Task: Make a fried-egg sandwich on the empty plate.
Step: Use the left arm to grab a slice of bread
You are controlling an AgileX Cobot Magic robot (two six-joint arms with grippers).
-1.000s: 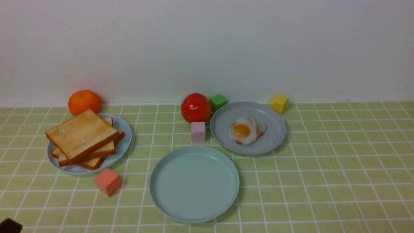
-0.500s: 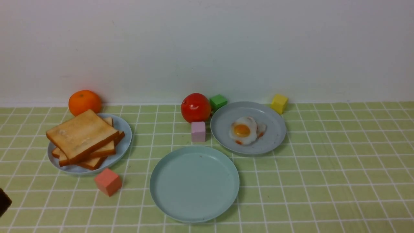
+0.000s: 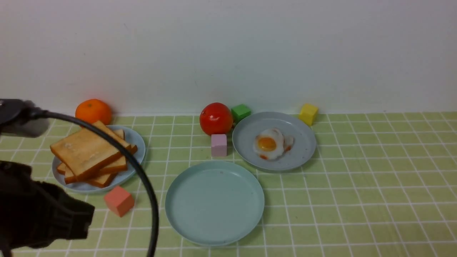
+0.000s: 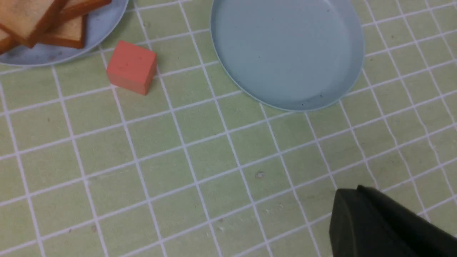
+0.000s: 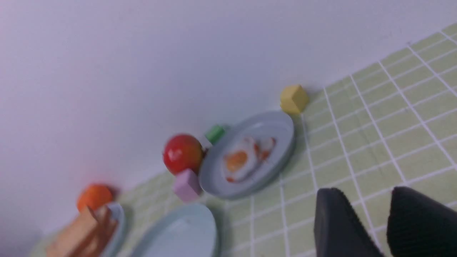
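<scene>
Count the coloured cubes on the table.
4. Green cube beside the tomato; yellow cube behind the egg plate; lilac cube in front of the tomato; salmon cube in front of the toast plate. The left arm may hide others.

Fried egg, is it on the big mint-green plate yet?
No, the fried egg lies on the grey-blue plate, and the mint-green plate holds nothing.
</scene>
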